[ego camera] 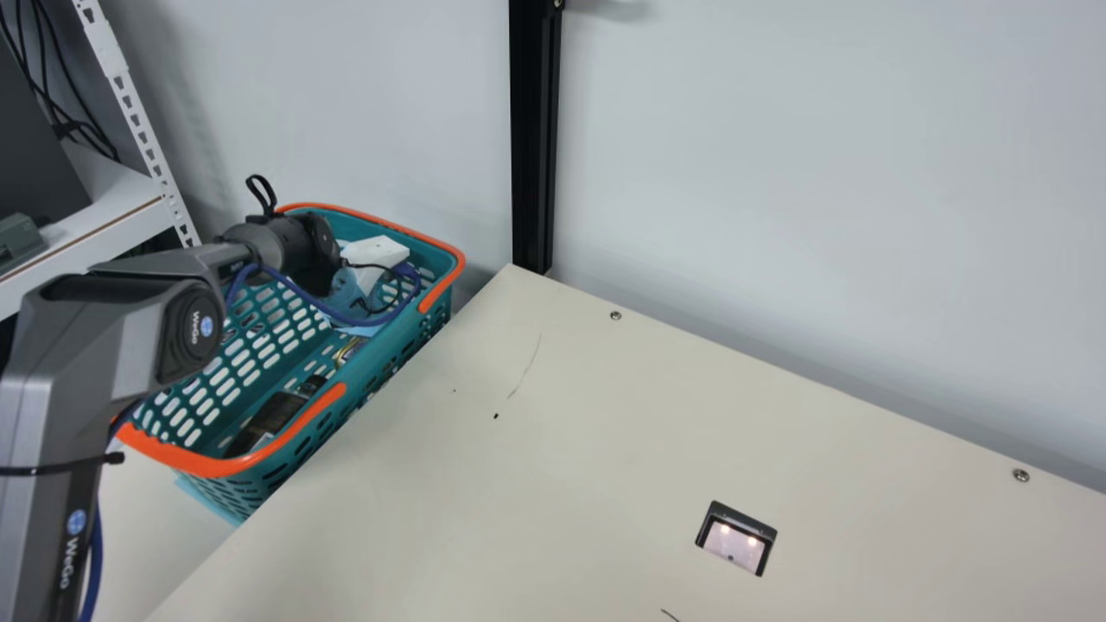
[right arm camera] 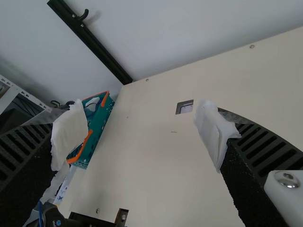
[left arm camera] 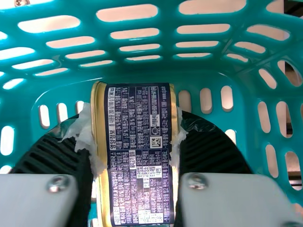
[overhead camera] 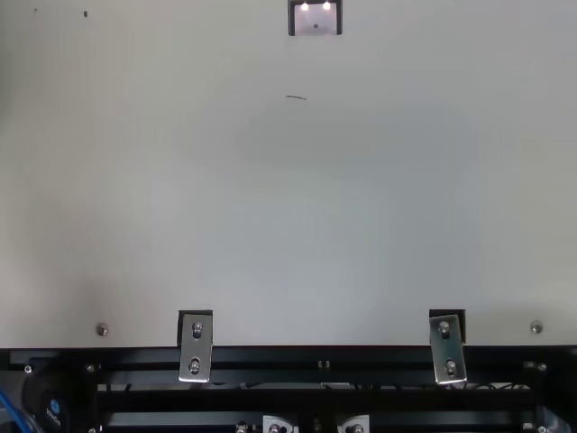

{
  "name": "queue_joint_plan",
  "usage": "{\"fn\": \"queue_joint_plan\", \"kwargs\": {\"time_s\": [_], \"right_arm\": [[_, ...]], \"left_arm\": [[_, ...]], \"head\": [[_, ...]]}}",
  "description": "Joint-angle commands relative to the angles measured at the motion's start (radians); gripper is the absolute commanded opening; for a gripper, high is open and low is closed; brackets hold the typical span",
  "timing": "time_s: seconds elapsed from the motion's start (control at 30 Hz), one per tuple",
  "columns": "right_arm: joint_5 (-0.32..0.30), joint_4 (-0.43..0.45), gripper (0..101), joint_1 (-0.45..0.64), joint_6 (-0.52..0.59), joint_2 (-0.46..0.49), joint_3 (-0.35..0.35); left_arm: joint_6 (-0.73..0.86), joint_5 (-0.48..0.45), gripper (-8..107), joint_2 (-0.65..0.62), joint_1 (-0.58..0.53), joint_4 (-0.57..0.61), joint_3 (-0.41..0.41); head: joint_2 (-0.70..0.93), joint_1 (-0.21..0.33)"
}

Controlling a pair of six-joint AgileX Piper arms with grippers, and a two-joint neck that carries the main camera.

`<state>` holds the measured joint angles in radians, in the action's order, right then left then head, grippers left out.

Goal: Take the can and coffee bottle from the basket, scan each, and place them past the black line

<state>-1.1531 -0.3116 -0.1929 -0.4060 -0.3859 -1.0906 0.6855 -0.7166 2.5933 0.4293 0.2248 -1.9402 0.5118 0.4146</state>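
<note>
Teal basket (ego camera: 207, 466) walls enclose the can (left arm camera: 139, 161) and apparently the coffee bottle (ego camera: 268, 415), the left tool (left arm camera: 135, 137) gripping the can's sides, likely for a steady lift, the right tool (right arm camera: 143, 135) open.

And here's white lettering on the grey metal left arm (ego camera: 52, 406), dense Korean print across the gold-rimmed, dark-blue metal can (left arm camera: 139, 123)!

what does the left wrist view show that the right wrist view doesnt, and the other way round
Left wrist view: the gold-rimmed can, gripped between the fingers of the left tool.

Right wrist view: the right tool with its fingers wide apart, the scanner, the cream table and the black post.

Both: the teal basket, from inside and from afar, and whitish padding on the fingers.
</note>
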Motion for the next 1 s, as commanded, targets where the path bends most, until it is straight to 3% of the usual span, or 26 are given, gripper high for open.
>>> {"fn": "queue_joint_plan", "kwargs": {"time_s": [0.0,0.23,0.47,0.7,0.97], "right_arm": [[0.000,0.000,101,0.000,0.000,0.000,0.000],[0.000,0.000,101,0.000,0.000,0.000,0.000],[0.000,0.000,101,0.000,0.000,0.000,0.000],[0.000,0.000,101,0.000,0.000,0.000,0.000],[0.000,0.000,101,0.000,0.000,0.000,0.000]], "left_arm": [[0.022,0.018,10,-0.029,0.003,0.025,0.032],[0.128,0.138,10,-0.245,0.032,0.113,0.261],[0.263,0.221,10,-0.543,0.083,0.292,0.498],[0.321,0.216,10,-0.828,0.133,0.529,0.654],[0.171,0.152,10,-1.125,0.159,0.671,0.806]], "head": [[0.019,0.018],[0.019,0.018],[0.019,0.018],[0.019,0.018],[0.019,0.018]]}}
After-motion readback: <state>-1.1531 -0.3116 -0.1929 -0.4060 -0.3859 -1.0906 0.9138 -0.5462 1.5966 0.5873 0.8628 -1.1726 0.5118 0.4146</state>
